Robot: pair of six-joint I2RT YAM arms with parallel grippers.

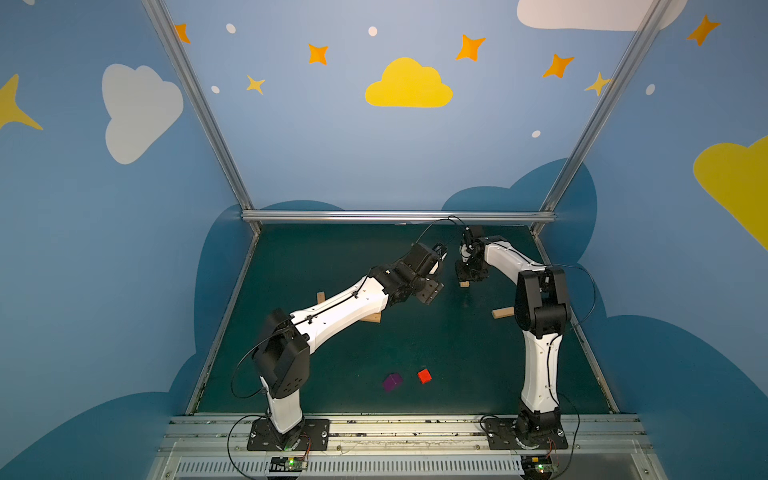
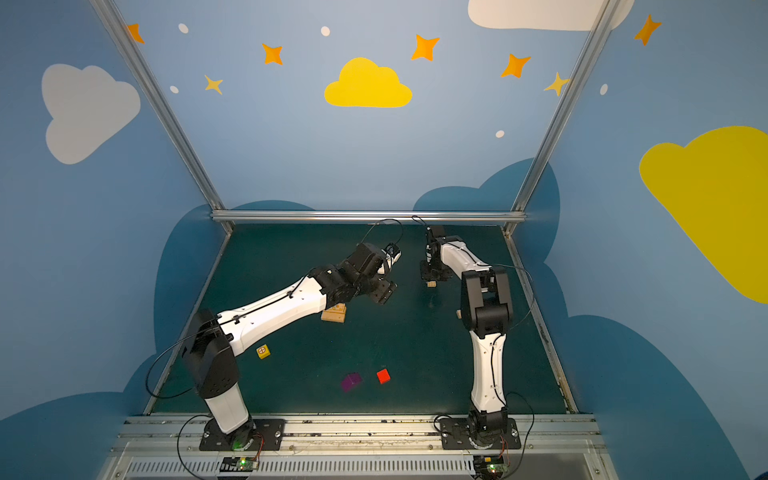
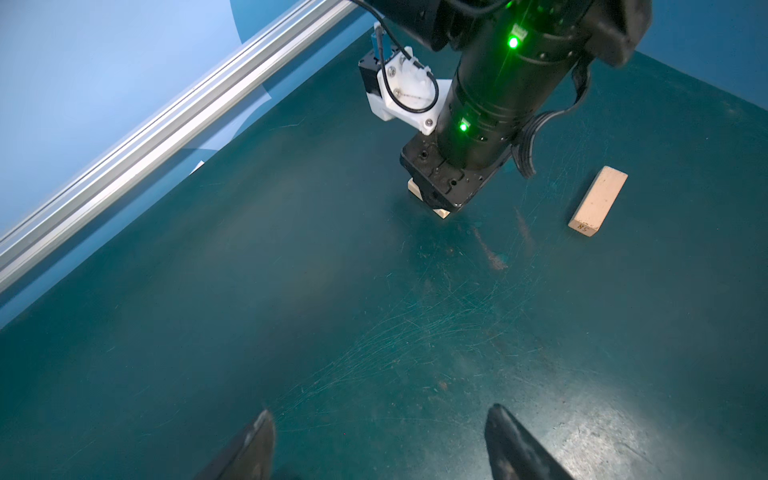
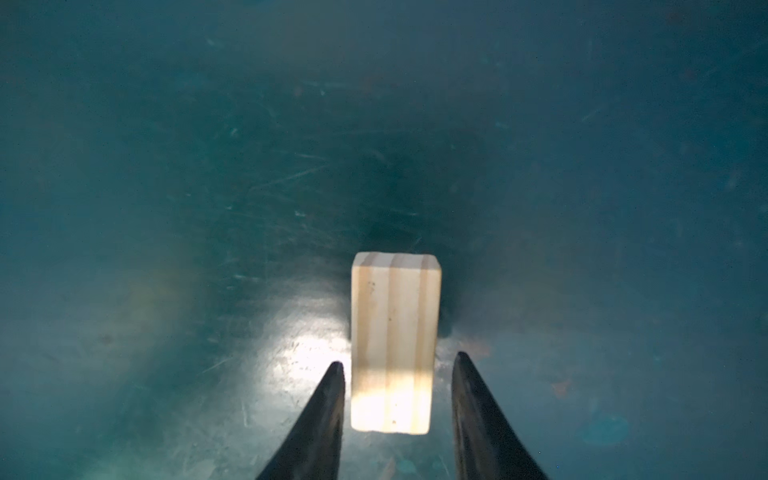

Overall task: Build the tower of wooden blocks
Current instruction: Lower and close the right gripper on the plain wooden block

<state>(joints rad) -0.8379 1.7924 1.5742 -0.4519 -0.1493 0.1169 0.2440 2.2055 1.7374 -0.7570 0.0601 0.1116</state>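
Observation:
A pale wood plank [image 4: 395, 332] lies flat on the green mat [image 4: 166, 208]. My right gripper [image 4: 399, 368] stands open astride its near end, with a thin gap at each finger. In both top views that plank [image 1: 464, 284] [image 2: 432, 284] peeks out under the gripper. My left gripper [image 3: 382, 413] [image 1: 432, 293] hovers open and empty over bare mat. Another plank [image 3: 598, 205] [image 1: 503, 312] lies beside the right arm. Planks, one with orange print [image 2: 336, 312], sit partly under my left forearm. A yellow cube [image 2: 263, 351], a purple cube [image 1: 392, 381] and a red cube [image 1: 424, 375] lie nearer the front. No built tower shows.
An aluminium rail [image 1: 399, 216] runs along the back of the mat, with slanted posts [image 1: 232, 291] at its sides and blue walls beyond. Both arm bases stand on the front rail [image 1: 399, 428]. My two wrists hang close together near the back middle.

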